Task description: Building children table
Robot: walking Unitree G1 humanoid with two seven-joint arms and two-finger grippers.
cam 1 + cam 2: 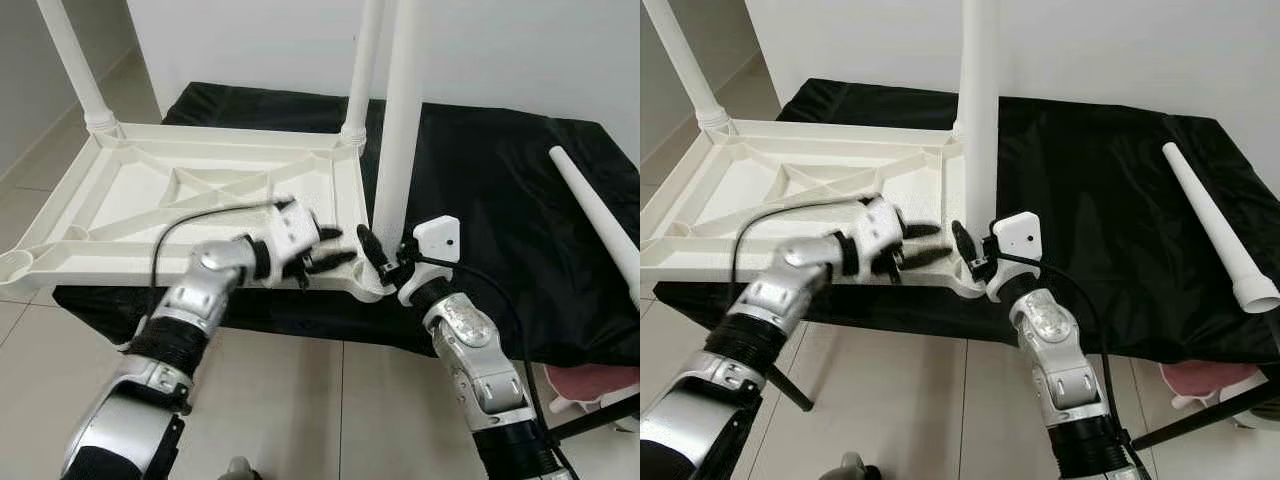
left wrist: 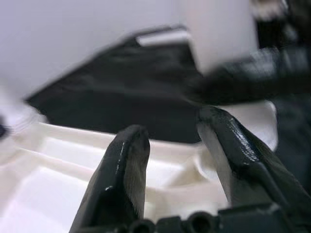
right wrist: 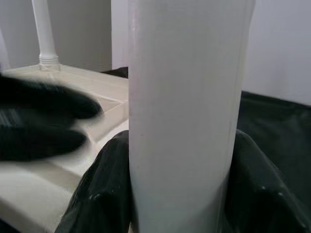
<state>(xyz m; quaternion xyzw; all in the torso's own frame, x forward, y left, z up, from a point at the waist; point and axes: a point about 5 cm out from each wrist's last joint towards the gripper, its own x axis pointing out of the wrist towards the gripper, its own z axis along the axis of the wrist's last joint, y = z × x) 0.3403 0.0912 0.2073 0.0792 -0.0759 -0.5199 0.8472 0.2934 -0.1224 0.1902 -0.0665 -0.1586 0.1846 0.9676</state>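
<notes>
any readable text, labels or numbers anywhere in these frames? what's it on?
None readable.
White tabletop, upside down on the black cloth: plain moulded ribs, no print.
Table leg between the right gripper fingers: blank.
Loose leg on the cloth: blank.
Right gripper's white housing: a small dark dot, no lettering.
Left gripper: blurred, nothing legible.

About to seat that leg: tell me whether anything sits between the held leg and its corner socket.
Nothing visible does. The right gripper holds the leg upright at the tabletop's near corner socket; the left gripper hovers beside it.
</notes>
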